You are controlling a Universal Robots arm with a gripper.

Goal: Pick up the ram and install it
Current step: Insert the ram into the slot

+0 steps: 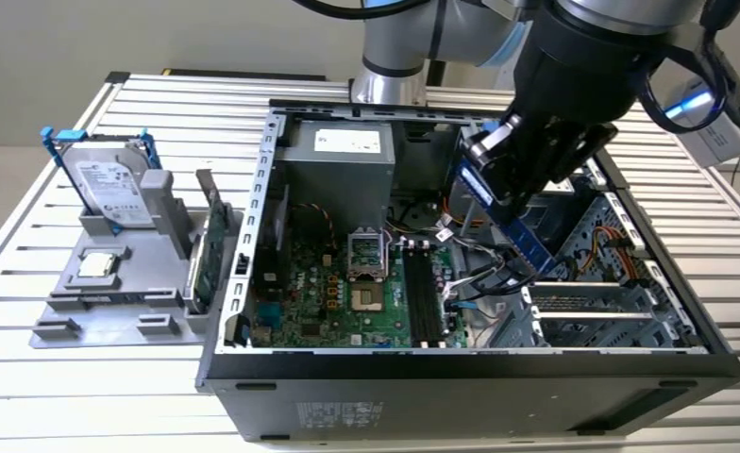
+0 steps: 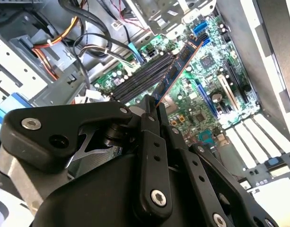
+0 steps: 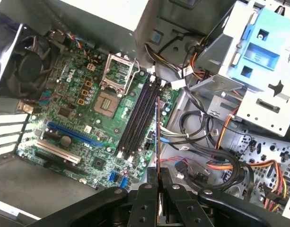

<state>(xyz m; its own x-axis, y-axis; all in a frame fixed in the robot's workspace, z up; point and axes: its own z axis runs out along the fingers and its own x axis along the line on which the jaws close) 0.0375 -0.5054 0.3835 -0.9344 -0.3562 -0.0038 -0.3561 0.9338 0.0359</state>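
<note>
Jaws clenched on the ram [image 1: 529, 247], gripping it near the middle of its long edge. The stick hangs tilted inside the open computer case [image 1: 471, 363], over the cables beside the memory slots and not yet touching anything I can make out.

The ram [image 3: 157, 135] appears edge-on in the first wrist view, roughly in line with the memory slots [image 3: 137, 118] but sitting toward their cable side. In the second wrist view the ram [image 2: 179, 68] crosses above the slots [image 2: 145, 78] at an angle.

Risks, judged:
- Tilt: if the stick meets a slot end-first, the board edge could jam or scrape the contacts
- Offset toward the cable bundle [image 3: 201, 142]: lower corner could snag a loop and be twisted in the grip
- Grip is near the middle, so any side load may swing the free ends
- Notch orientation cannot be told

Room:
- Slots look unfilled, with the CPU socket [image 3: 117, 71] near on one flank and the cables crowding the other
- Drive cage [image 3: 258, 47] stands beyond the cables, close to the arm's side
- Power supply [image 1: 339, 156] is well apart
- Above the slots it is open, the easiest way in
</note>
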